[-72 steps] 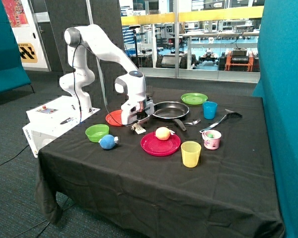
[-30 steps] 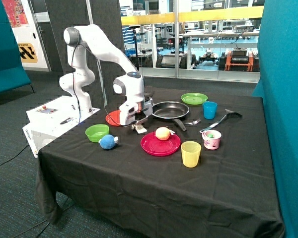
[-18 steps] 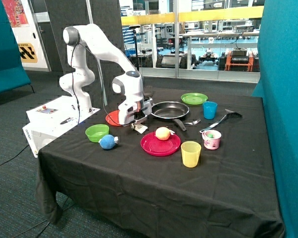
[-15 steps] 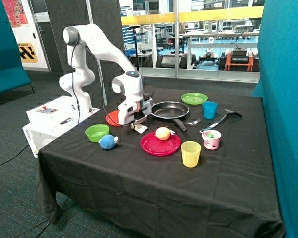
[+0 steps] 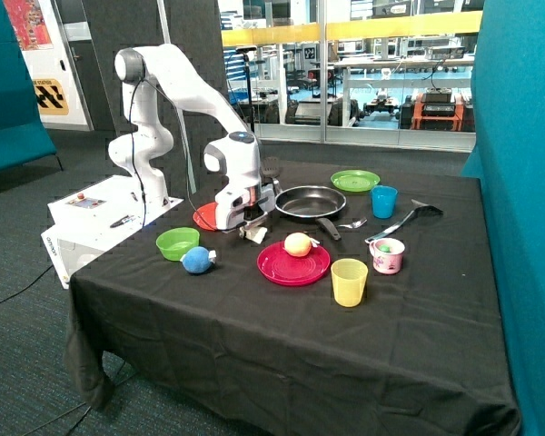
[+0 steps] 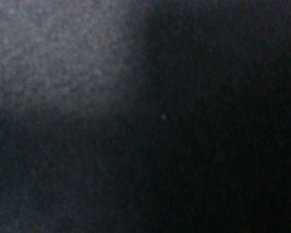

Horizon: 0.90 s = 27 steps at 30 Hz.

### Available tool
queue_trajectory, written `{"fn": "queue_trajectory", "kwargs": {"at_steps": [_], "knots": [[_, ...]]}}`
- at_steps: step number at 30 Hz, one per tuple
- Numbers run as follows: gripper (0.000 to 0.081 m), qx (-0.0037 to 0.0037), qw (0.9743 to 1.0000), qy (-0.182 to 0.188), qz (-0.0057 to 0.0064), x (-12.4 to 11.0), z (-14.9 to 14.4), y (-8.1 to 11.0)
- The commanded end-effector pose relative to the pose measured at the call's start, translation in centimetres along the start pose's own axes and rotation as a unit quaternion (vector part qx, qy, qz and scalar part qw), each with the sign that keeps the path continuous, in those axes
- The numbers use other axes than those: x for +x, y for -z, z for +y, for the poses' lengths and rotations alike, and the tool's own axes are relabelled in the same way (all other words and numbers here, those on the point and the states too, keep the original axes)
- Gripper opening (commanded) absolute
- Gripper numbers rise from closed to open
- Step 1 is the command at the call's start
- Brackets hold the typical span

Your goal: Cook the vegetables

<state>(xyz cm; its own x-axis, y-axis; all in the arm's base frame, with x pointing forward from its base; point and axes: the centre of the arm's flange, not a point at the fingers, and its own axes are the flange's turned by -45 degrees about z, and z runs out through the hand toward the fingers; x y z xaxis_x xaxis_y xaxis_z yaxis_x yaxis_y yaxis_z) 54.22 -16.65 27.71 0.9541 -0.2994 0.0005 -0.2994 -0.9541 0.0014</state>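
Gripper (image 5: 246, 227) low over the counter (image 5: 282, 318), between orange plate (image 5: 204, 216) and pan (image 5: 310, 203); finger state cannot be told. Whitish vegetable (image 5: 257, 233) directly beneath it, beside red plate (image 5: 293, 263). Pan holds nothing. Wrist view shows only dark cloth.

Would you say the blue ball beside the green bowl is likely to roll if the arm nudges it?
Probably: the blue ball looks round and rests free on the flat black tablecloth. The green bowl beside it might stop it going that way.
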Motion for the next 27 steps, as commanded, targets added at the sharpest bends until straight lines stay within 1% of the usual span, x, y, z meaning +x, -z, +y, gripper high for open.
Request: {"fn": "queue_trajectory", "kwargs": {"at_steps": [1, 14, 17, 20, 22, 23, 24, 27], "knots": [[0.0, 0.0007, 1.0, 0.009, -0.0002, 0.2, -0.5, 1.4], [0.0, 0.00071, 0.9993, 0.037, -0.0002, 1.6, -2.4, 5.9], [0.0, 0.00071, 0.9984, 0.056, -0.0002, 1.6, -3.4, 7.0], [0.0, 0.00072, 0.9978, 0.067, -0.0002, 1.6, -4.4, 7.9], [0.0, 0.00072, 0.9968, 0.08, -0.0002, 1.5, -5.1, 8.6], [0.0, 0.00072, 0.9959, 0.091, -0.0002, 1.4, -5.5, 9.0], [0.0, 0.00072, 0.9958, 0.092, -0.0002, 1.3, -5.9, 9.3], [0.0, 0.00072, 0.994, 0.109, -0.0002, 0.9, -7.0, 10.2]]}}
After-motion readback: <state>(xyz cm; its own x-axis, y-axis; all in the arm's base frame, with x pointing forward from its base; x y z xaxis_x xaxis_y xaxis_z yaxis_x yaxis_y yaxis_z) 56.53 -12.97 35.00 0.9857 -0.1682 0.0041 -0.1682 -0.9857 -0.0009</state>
